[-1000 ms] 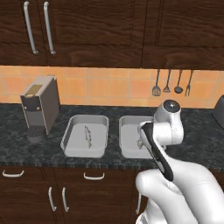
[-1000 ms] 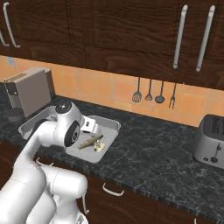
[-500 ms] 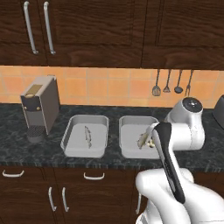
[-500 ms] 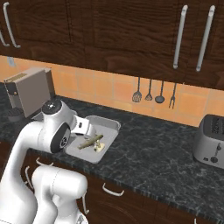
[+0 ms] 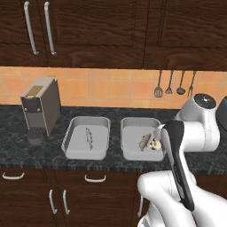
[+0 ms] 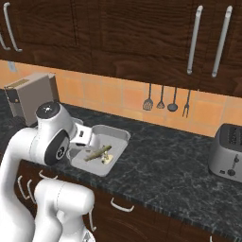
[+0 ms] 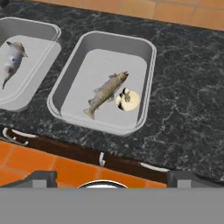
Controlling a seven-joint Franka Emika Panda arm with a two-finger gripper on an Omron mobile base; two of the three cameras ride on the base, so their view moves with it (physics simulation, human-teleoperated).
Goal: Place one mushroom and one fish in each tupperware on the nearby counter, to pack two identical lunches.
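A light-grey tupperware (image 6: pixel 118 137) sits on the dark speckled table (image 6: pixel 165 165), partly hidden on its left side by the white arm (image 6: pixel 52 137). Inside it a brownish fish (image 6: pixel 97 152) lies slantwise, with a pale mushroom (image 6: pixel 107 159) just beside it toward the front rim. A grey boxy appliance (image 6: pixel 29 97) stands at the far left against the orange tile wall. Four dark utensils (image 6: pixel 166 100) hang on that wall. A silver toaster (image 6: pixel 228 155) stands at the right end of the table. Dark wooden cabinets with long silver handles (image 6: pixel 208 40) hang above.
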